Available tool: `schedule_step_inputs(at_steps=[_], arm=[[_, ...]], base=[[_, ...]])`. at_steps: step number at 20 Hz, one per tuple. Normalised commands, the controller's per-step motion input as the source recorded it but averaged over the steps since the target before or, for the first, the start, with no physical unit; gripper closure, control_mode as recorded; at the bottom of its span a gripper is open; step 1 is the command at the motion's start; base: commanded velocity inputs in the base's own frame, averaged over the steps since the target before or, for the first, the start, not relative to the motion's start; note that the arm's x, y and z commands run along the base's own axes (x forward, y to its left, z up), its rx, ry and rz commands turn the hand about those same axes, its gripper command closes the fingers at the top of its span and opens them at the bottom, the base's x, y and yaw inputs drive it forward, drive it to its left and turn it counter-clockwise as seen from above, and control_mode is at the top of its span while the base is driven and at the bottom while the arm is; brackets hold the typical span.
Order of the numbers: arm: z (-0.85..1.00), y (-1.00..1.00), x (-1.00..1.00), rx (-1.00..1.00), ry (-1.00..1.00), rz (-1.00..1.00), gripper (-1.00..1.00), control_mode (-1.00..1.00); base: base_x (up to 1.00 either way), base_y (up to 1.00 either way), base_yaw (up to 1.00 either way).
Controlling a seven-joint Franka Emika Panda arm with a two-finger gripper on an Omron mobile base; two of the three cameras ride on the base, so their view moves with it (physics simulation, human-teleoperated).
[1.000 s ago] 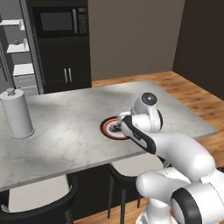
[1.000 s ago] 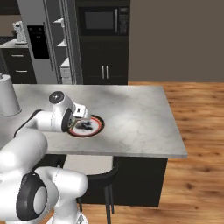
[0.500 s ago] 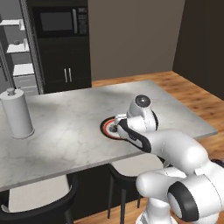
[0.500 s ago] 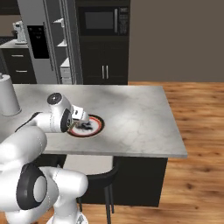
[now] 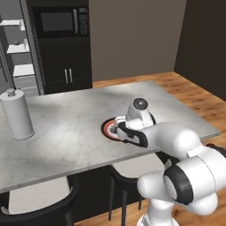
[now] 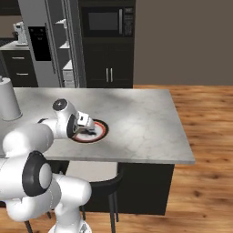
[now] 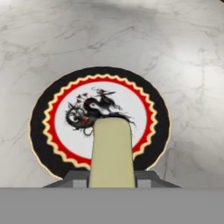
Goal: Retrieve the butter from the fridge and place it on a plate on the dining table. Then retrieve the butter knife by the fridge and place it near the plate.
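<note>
The robot's dark two-finger jaws [image 7: 112, 181] are closed narrowly on the small pale yellow stick of butter [image 7: 112, 153], holding it just above the round plate [image 7: 48, 140] with its red-orange ring and dark patterned centre, which lies on the long white-grey marble table [image 5: 66, 128].

butter [image 7: 111, 153] near end cut off, plate [image 5: 107, 128] partly hidden

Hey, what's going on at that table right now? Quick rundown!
Tool shut on the butter. Butter poised over the plate on the dining table, not set down yet. Nothing in the way.
</note>
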Motion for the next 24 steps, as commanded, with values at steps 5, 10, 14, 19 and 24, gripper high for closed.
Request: schedule_step_inputs(at_steps=[5, 10, 14, 19, 24], arm=[[-0.14, 0.0, 0.23, 0.0, 0.0, -0.01, 1.0, -1.0], [-0.11, 0.0, 0.21, 0.0, 0.0, 0.0, 1.0, -1.0], [-0.08, 0.0, 0.18, 0.0, 0.0, 0.0, 1.0, -1.0], [-0.06, 0.0, 0.1, 0.0, 0.0, 0.0, 1.0, -1.0], [-0.08, 0.0, 0.02, 0.0, 0.0, 0.0, 1.0, -1.0]], base=[[0.0, 0.0, 0.0], [0.0, 0.0, 0.0], [0.0, 0.0, 0.0], [0.0, 0.0, 0.0], [0.0, 0.0, 0.0]])
